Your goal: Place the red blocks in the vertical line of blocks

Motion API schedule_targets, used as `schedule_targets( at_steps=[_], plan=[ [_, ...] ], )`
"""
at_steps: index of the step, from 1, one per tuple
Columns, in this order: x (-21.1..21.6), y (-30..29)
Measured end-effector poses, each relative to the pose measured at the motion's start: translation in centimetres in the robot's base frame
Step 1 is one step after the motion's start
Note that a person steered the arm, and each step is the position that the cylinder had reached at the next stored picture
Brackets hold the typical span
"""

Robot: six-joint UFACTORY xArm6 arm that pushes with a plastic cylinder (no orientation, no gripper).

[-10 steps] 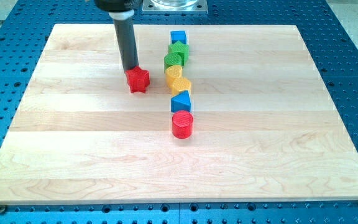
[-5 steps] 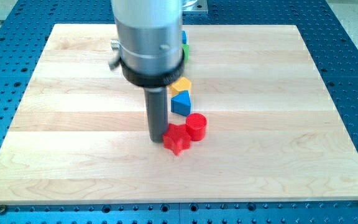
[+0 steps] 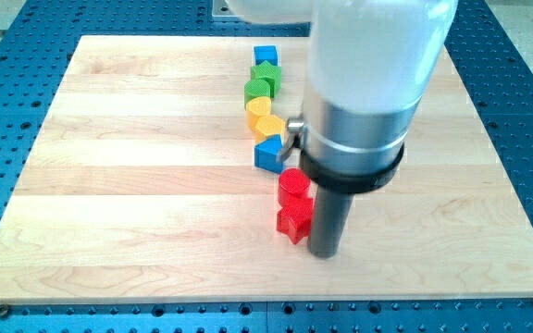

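I take the blue triangular block (image 3: 268,154) as my landmark, since it closes the bottom of the original line. Above it, toward the view's top, run the two yellow blocks (image 3: 263,117), then the two green blocks (image 3: 261,81), then the blue cube (image 3: 266,55) at the far end.

Just below the landmark and slightly toward the view's right sits the red cylinder (image 3: 293,186), and touching its lower side is the red star-shaped block (image 3: 294,222). So both red pieces now hang off the bottom of the column, which by my reading puts the task close to done. What remains, I judge, is a small correction: the two reds stand a little to the right of the landmark, so the column kinks there instead of running straight.

My tip (image 3: 324,253) rests on the wooden board (image 3: 109,185) just to the right of the star-shaped block, lower than the landmark. There are no fingers on this rig, only the bare rod, so nothing is pinched or spread.
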State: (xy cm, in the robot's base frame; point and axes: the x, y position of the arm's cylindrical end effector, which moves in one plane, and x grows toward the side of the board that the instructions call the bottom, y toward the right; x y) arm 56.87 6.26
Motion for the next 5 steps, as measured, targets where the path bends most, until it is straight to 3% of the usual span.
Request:
schedule_targets(
  at_steps=[4,5],
  plan=[
    [-2.0,-0.8],
    [1.7,-0.1]
  ],
)
